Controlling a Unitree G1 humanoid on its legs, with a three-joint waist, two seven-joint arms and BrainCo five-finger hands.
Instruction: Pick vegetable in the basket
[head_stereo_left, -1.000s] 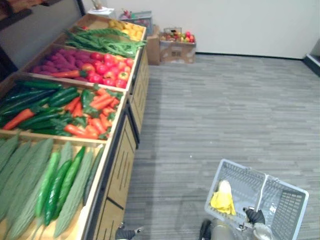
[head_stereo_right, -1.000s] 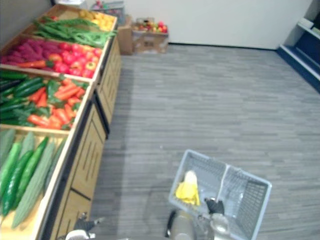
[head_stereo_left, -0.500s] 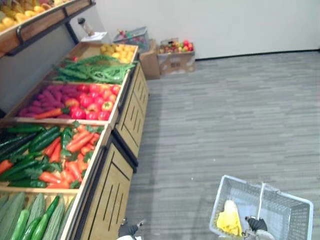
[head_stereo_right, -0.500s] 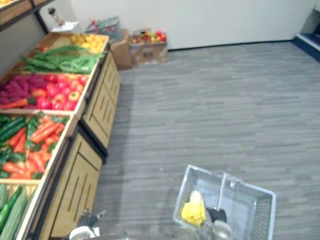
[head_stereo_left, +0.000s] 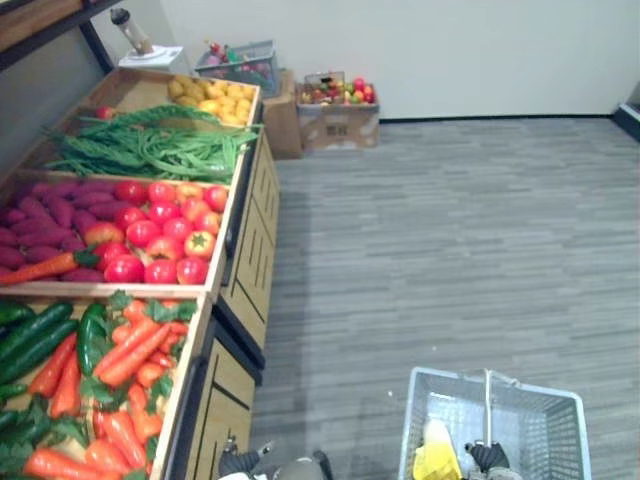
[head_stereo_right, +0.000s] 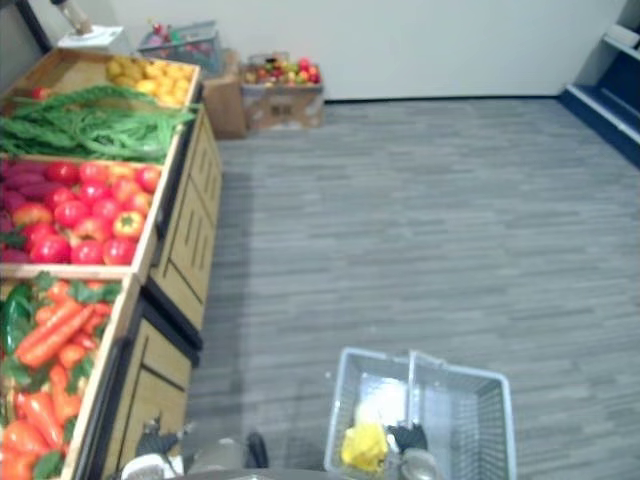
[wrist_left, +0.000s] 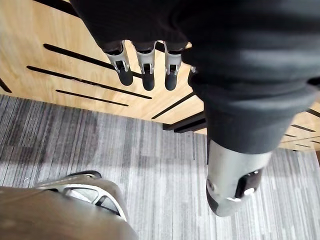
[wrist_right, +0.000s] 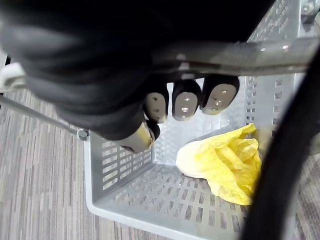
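Observation:
A grey plastic basket (head_stereo_left: 545, 400) hangs low at my right side above the carpet. A yellow leafy vegetable (wrist_right: 227, 162) lies in its corner. My right hand (wrist_right: 185, 97) is shut on the basket's metal handle (wrist_right: 240, 52), with the fingers curled round it from above. My left hand (wrist_left: 145, 70) hangs open and holds nothing, close to the slotted wooden front of the produce stand (wrist_left: 60, 55). On that stand to my left are bins of carrots and cucumbers, tomatoes (head_stereo_left: 160, 235) and green beans (head_stereo_left: 150, 150).
The stand's wooden cabinets (head_stereo_left: 250, 270) run along my left. Purple sweet potatoes (head_stereo_left: 45, 205) share the tomato bin, and yellow produce (head_stereo_left: 215, 97) fills the far bin. Cardboard boxes of fruit (head_stereo_left: 338, 105) stand by the back wall. Grey carpet (head_stereo_left: 450, 240) stretches to the right, towards a blue shelf (head_stereo_right: 610, 95).
The camera has moved along the stand: the long green gourds have left the view and the tomato and bean bins are nearer. The basket stays in my right hand.

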